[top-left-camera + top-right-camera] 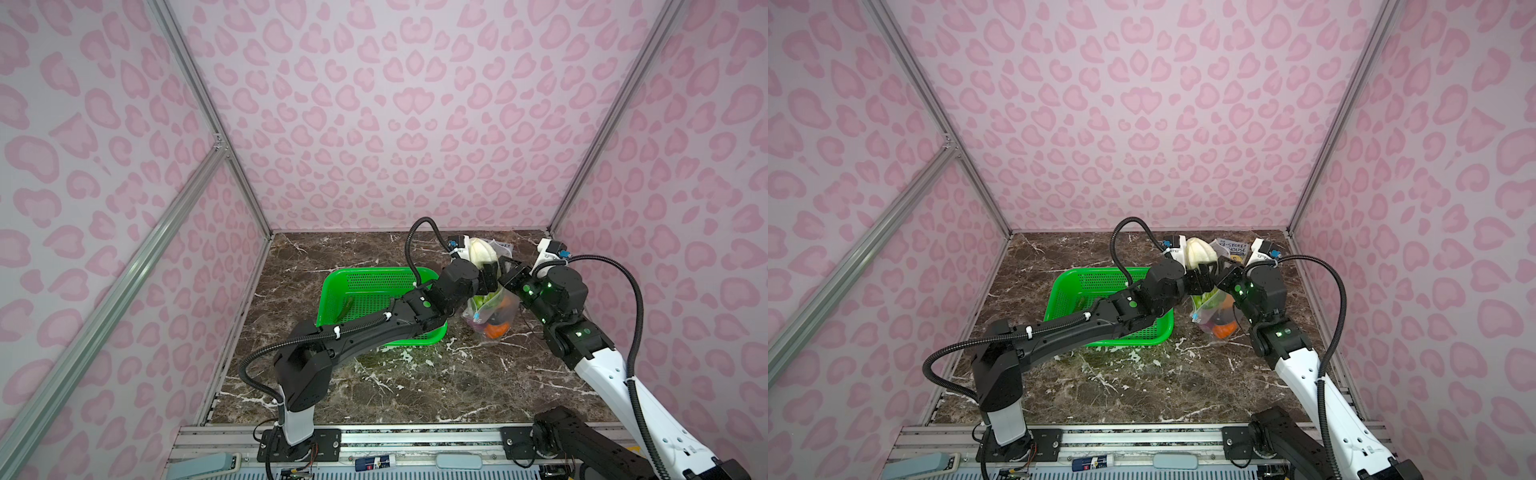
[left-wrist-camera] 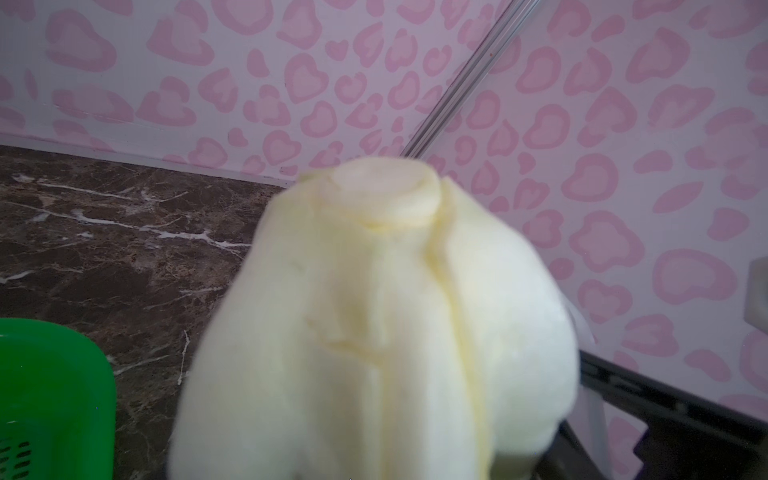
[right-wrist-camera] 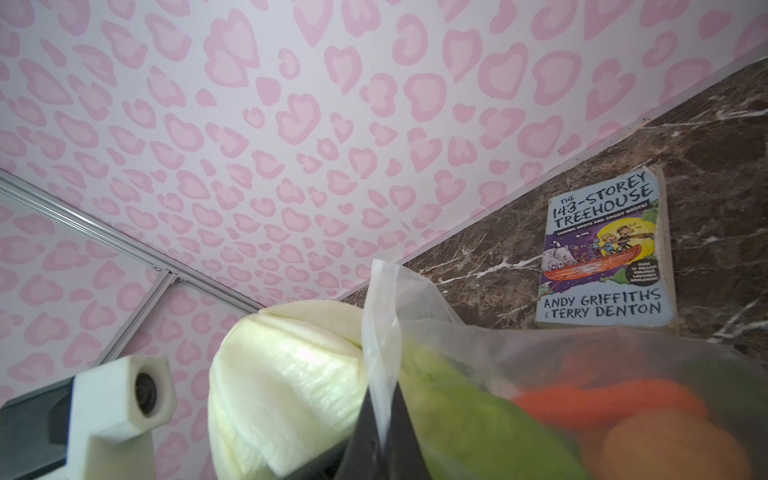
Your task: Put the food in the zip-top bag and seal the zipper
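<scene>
Green mesh basket (image 1: 332, 291): one, taken as landmark. Dark green piece (image 1: 347, 306) inside basket: one. Zip-top bag (image 1: 494, 318): one, just right of basket. Blue slider tab (image 1: 476, 319) on bag edge nearest basket: one. White-green cabbage (image 1: 482, 254): one, beyond basket's far right corner. Seen through bag: green leafy piece (image 3: 469, 419), one; orange pieces, two: long orange piece (image 3: 611, 405), round orange piece (image 3: 665, 449); rest too blurred to count. Book (image 1: 1233, 249): one, farther right of basket, by back wall. Robot arms: two; left arm (image 1: 374, 328) crossing over basket, right arm (image 1: 602, 374) well right of basket.
</scene>
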`<state>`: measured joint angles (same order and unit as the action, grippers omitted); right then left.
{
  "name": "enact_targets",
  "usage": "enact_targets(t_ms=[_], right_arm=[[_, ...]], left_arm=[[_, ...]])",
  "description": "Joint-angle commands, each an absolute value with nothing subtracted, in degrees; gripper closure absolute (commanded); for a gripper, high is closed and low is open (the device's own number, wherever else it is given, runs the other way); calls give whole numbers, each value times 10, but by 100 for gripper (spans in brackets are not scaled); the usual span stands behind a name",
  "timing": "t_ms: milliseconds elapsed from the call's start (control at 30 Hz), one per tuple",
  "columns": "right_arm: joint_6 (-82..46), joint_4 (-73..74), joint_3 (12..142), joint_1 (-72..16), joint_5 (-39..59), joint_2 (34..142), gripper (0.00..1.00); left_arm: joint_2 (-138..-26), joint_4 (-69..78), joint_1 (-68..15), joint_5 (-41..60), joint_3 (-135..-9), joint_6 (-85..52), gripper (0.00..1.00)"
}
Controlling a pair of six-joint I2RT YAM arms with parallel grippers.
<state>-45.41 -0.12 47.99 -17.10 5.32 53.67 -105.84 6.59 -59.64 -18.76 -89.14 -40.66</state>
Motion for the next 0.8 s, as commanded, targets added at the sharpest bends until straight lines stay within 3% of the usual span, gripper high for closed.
enact_targets(t_ms=[0, 200, 767], right_arm=[[-445, 22, 478, -170, 67, 538, 100], [-441, 25, 478, -160, 81, 542, 100], [-430, 19, 475, -124, 126, 540, 100]], left_arm=[[-1060, 70, -593, -156, -900, -415, 16], [-1056, 59, -585, -96, -914, -382, 1], [-986, 26, -540, 1, -903, -373, 2]])
